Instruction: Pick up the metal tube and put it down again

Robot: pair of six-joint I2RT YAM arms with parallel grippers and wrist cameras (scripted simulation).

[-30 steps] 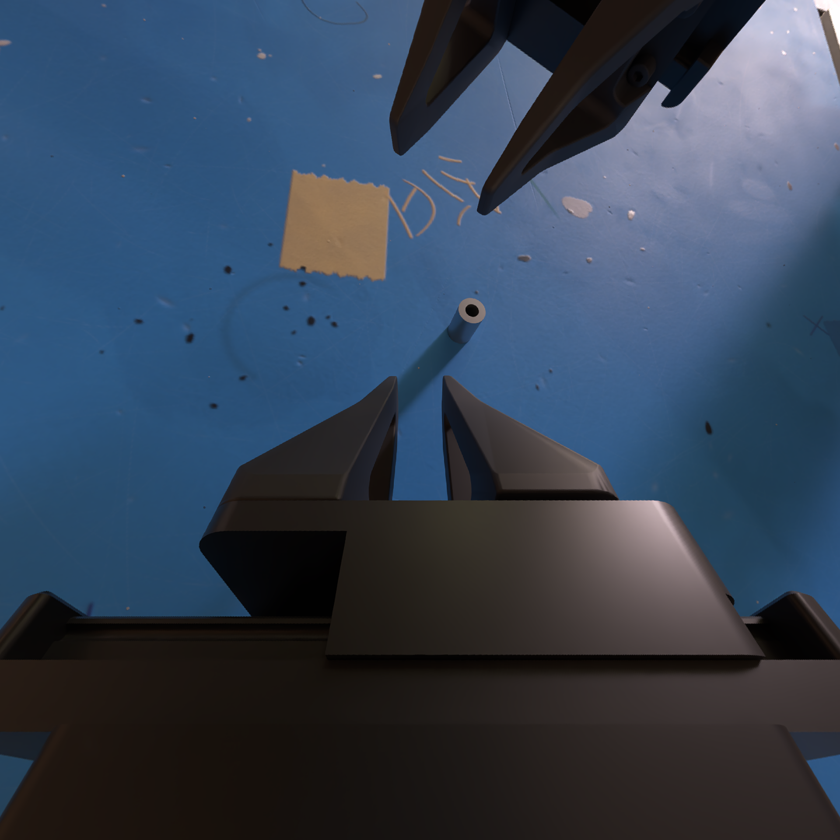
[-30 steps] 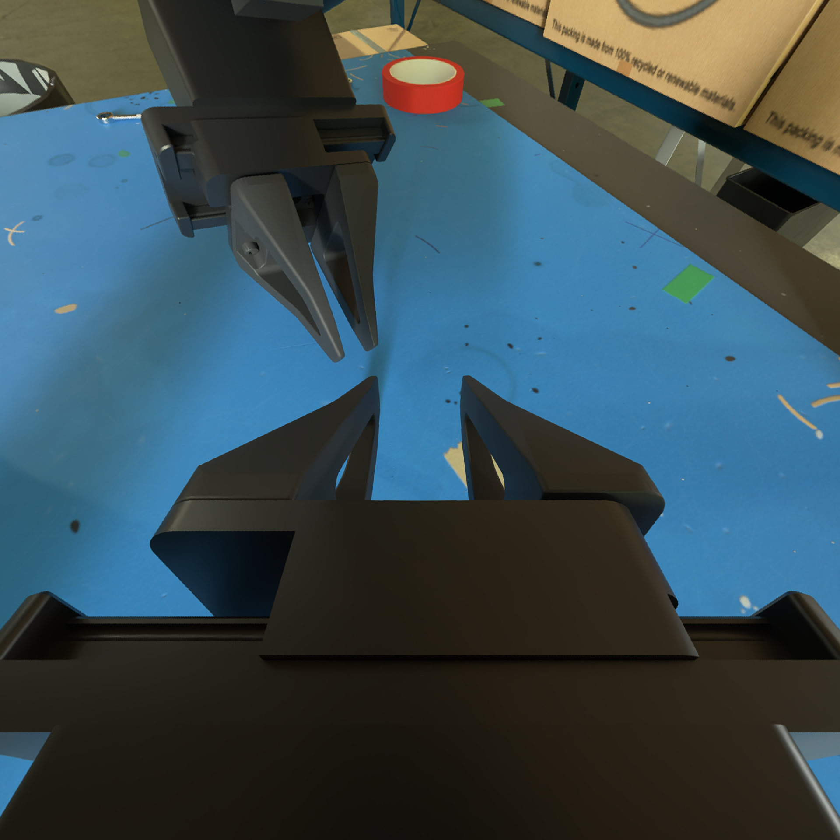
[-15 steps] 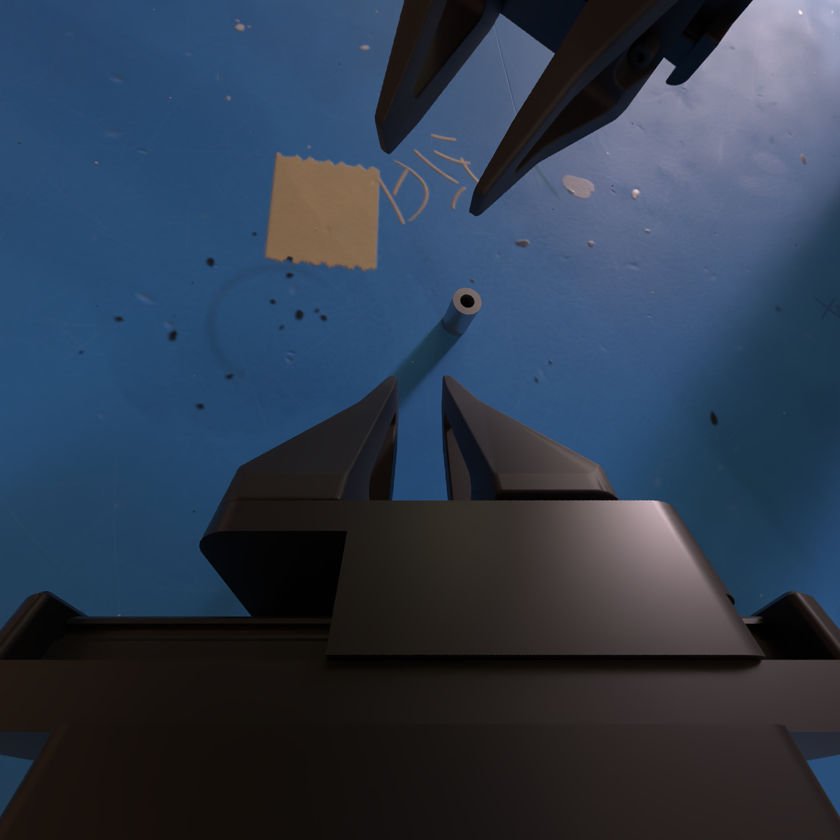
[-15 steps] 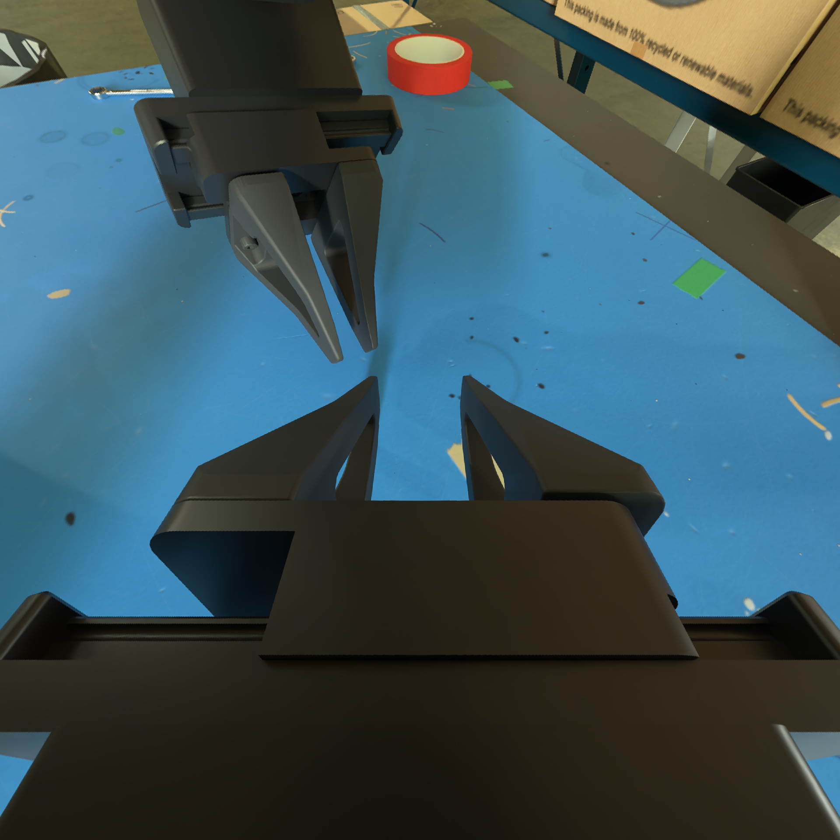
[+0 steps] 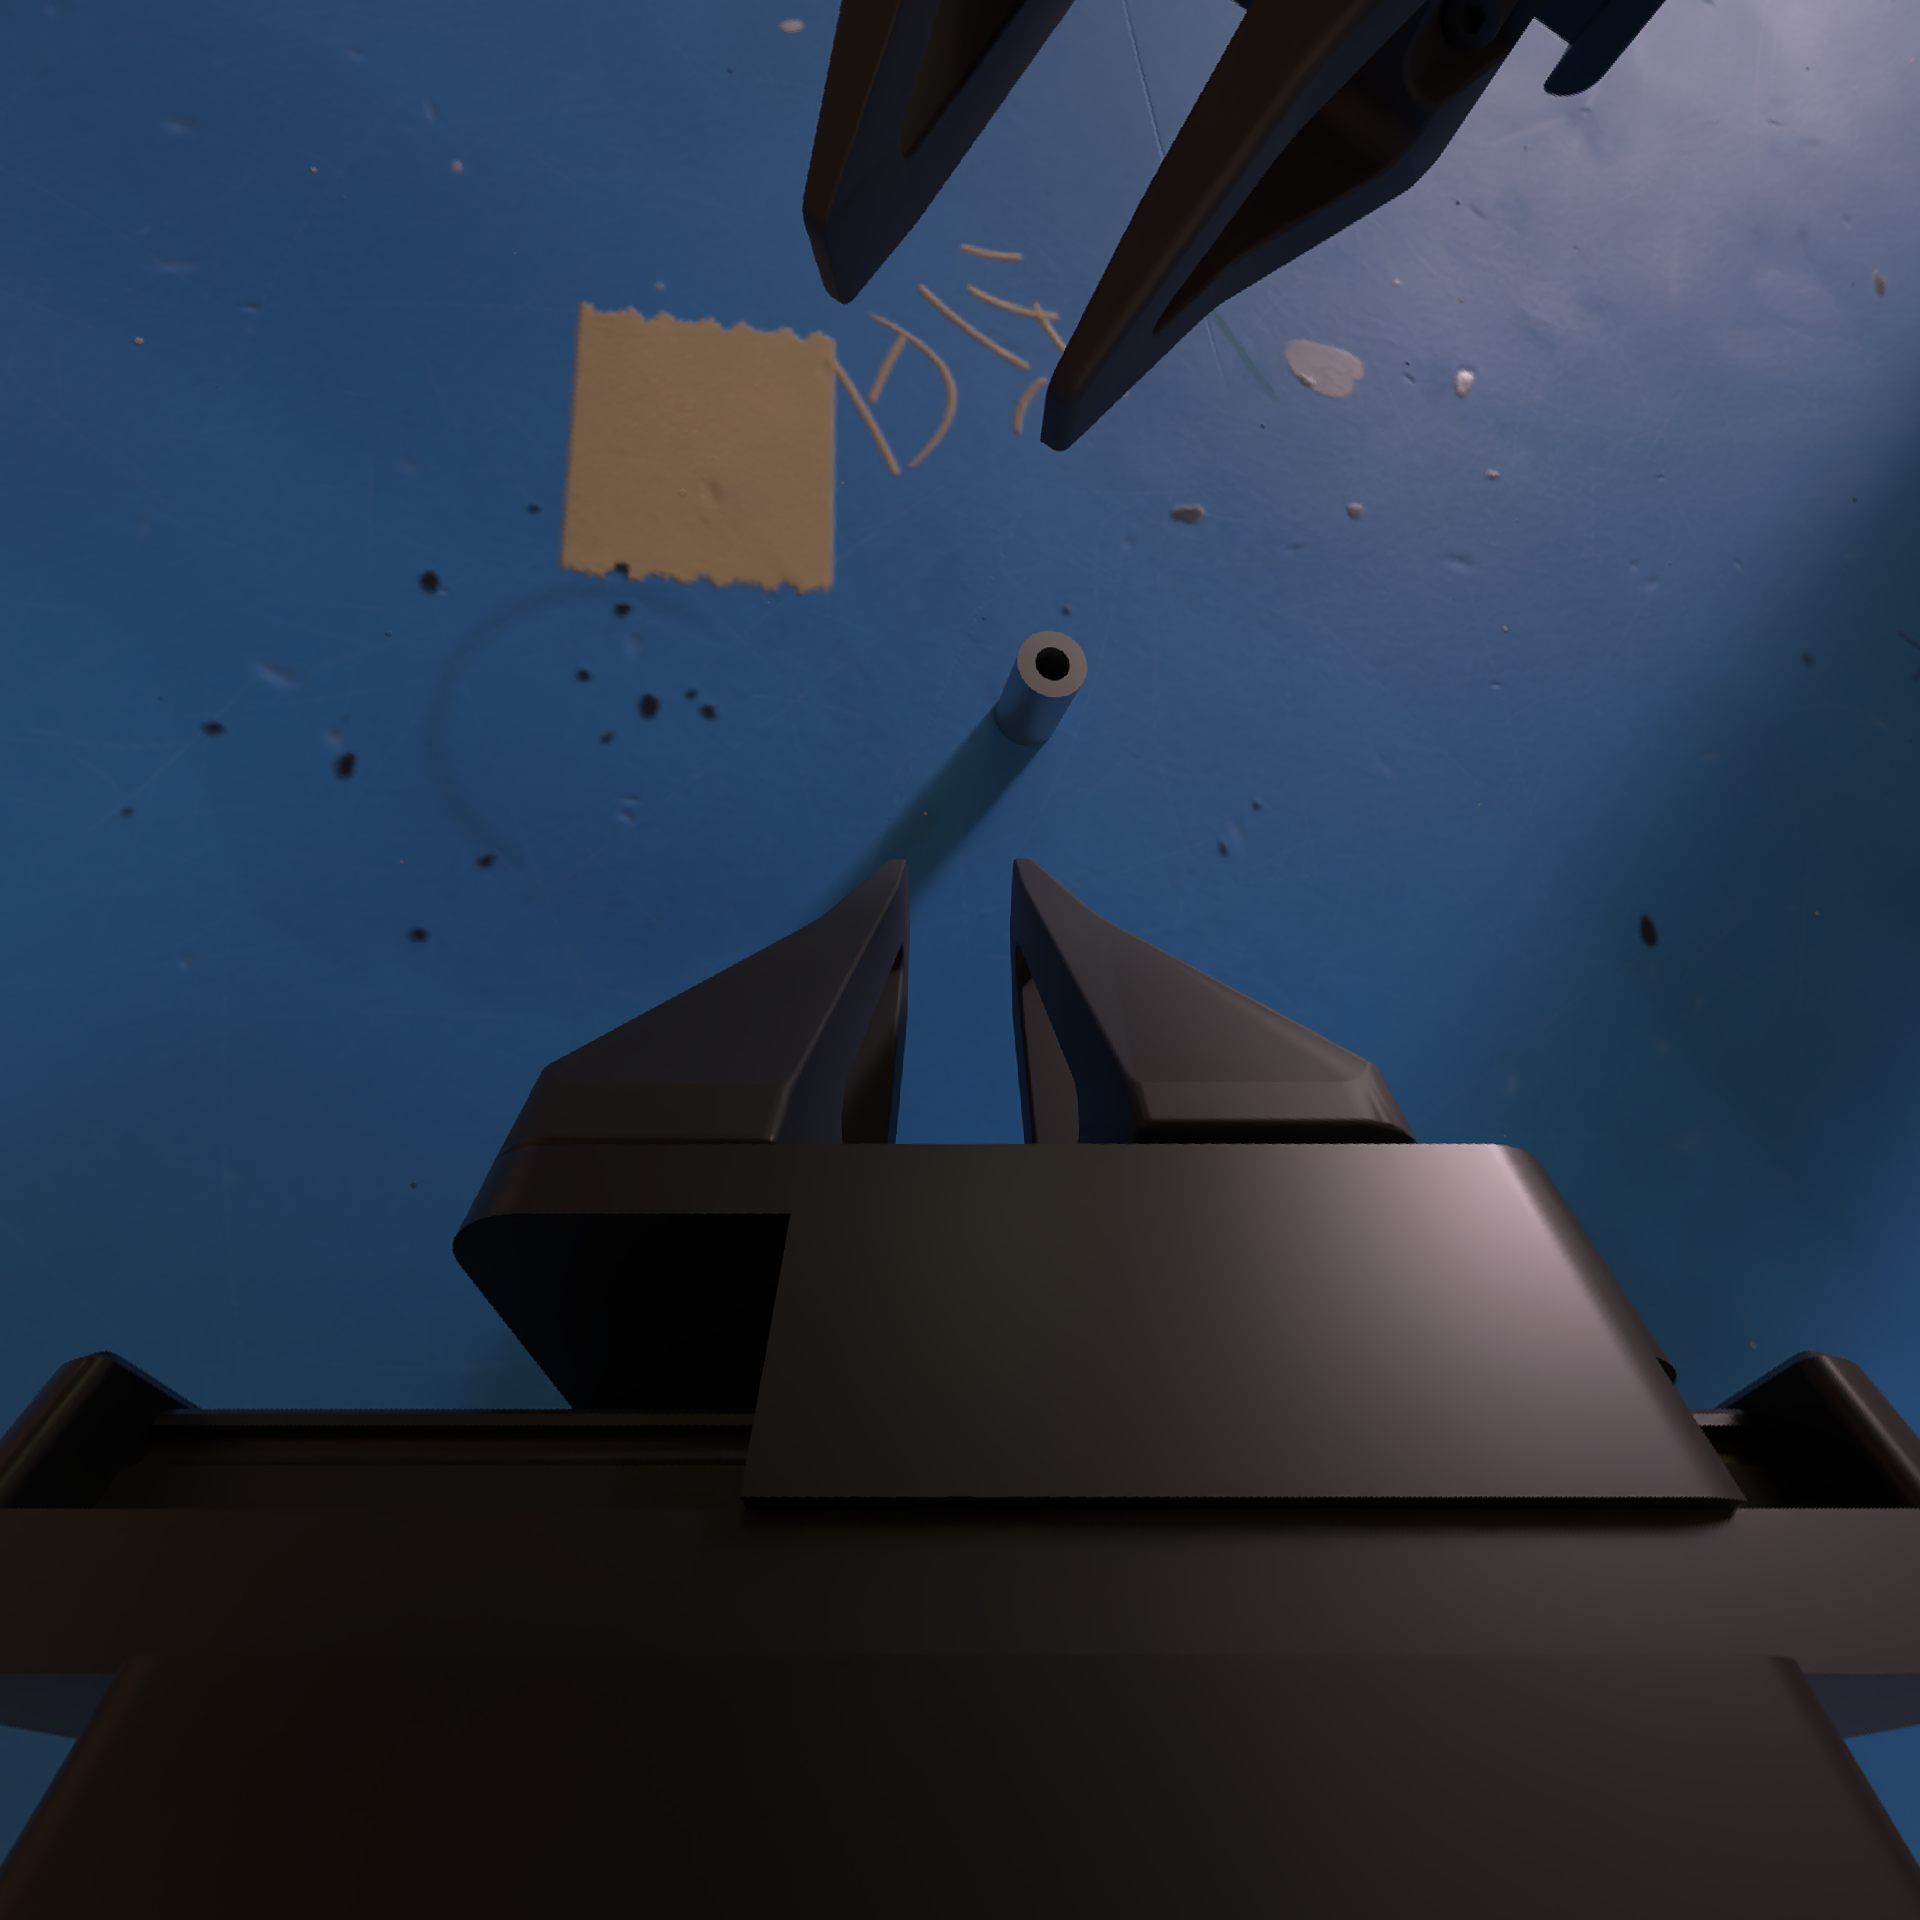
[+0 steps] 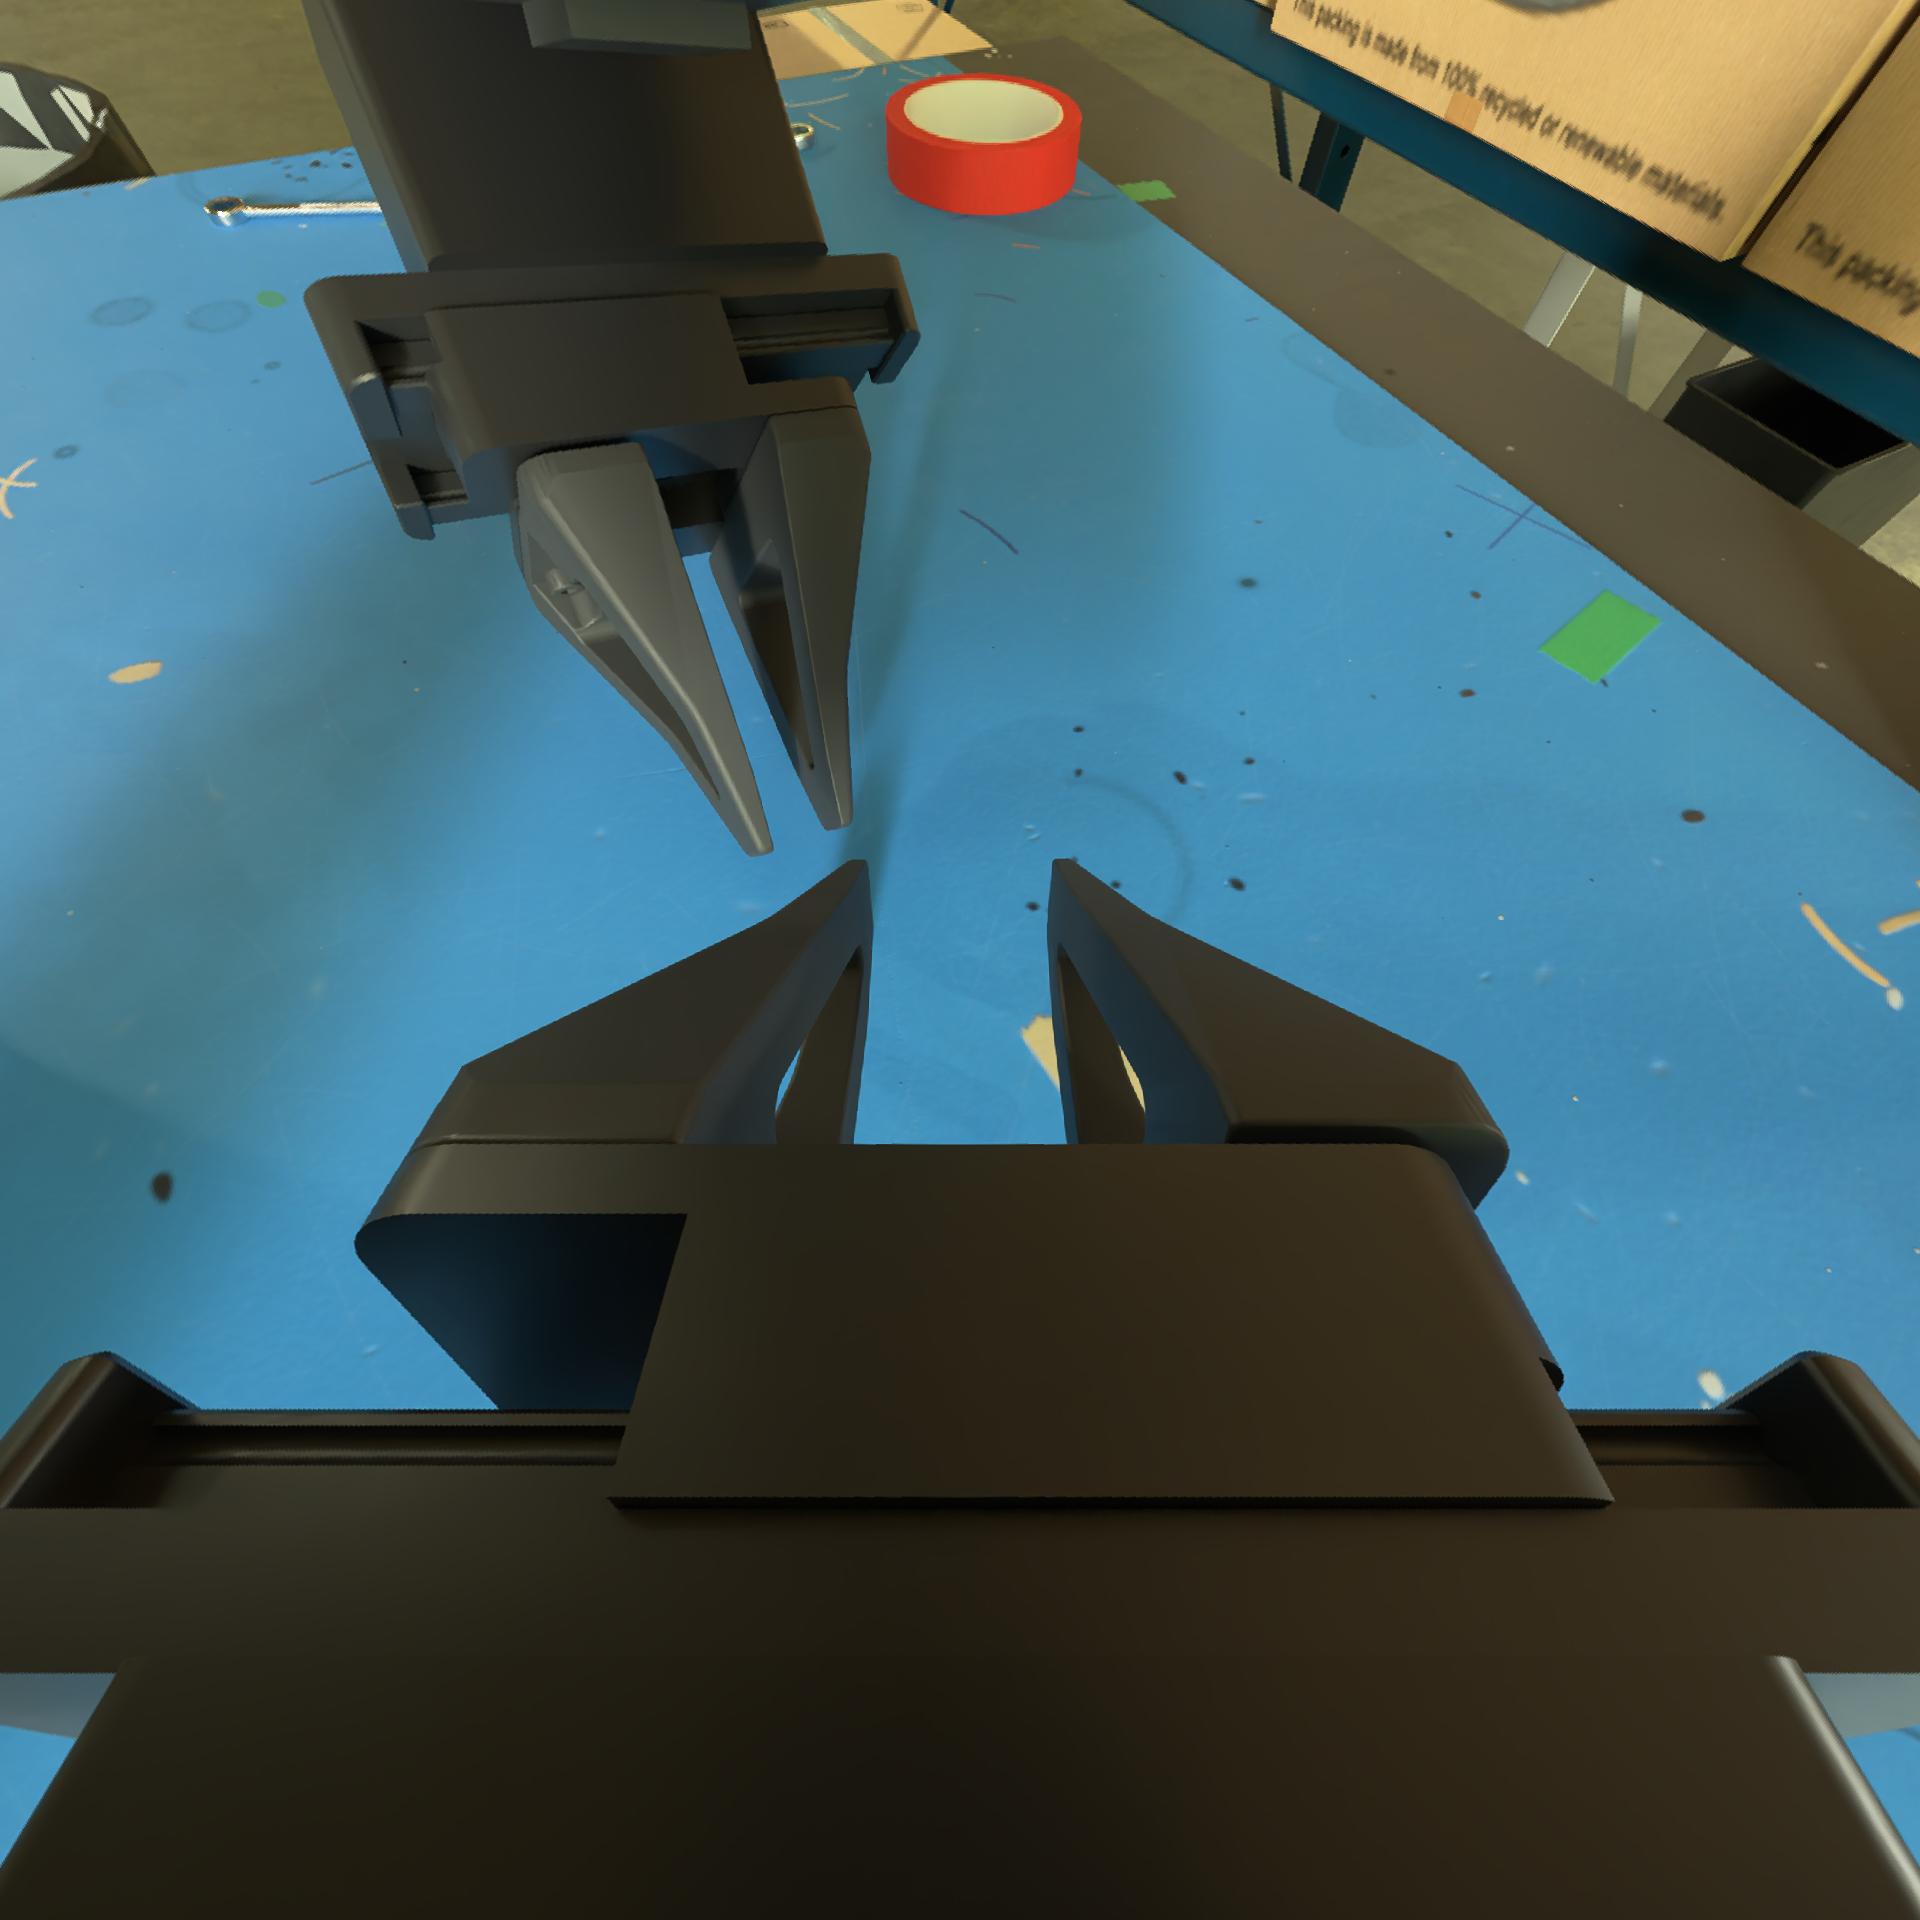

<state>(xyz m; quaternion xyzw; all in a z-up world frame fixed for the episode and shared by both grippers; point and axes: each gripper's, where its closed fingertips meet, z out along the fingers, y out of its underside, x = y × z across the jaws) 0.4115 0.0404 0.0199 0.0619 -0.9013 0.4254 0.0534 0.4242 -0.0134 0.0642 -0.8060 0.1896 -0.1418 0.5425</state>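
Note:
A small grey metal tube (image 5: 1042,694) stands upright on the blue table top (image 5: 1455,727), casting a long shadow toward my left gripper. My left gripper (image 5: 961,868) hangs above the table just short of the tube, its jaws a narrow gap apart and empty. It also shows in the right wrist view (image 6: 800,831), pointing down. My right gripper (image 6: 958,868) is open and empty, and in the left wrist view (image 5: 948,369) it hangs beyond the tube. The tube does not show in the right wrist view.
A tan tape patch (image 5: 701,457) lies left of the tube. A red tape roll (image 6: 982,145) and a wrench (image 6: 281,211) lie at the far end. A dark border (image 6: 1558,395) edges the table on the right, with cardboard boxes (image 6: 1621,94) and a black bin (image 6: 1787,426) beyond.
My left gripper has come down slightly toward the table, so the tape patch and tube look a little larger. Both grippers keep the same opening. The tube stays upright in place.

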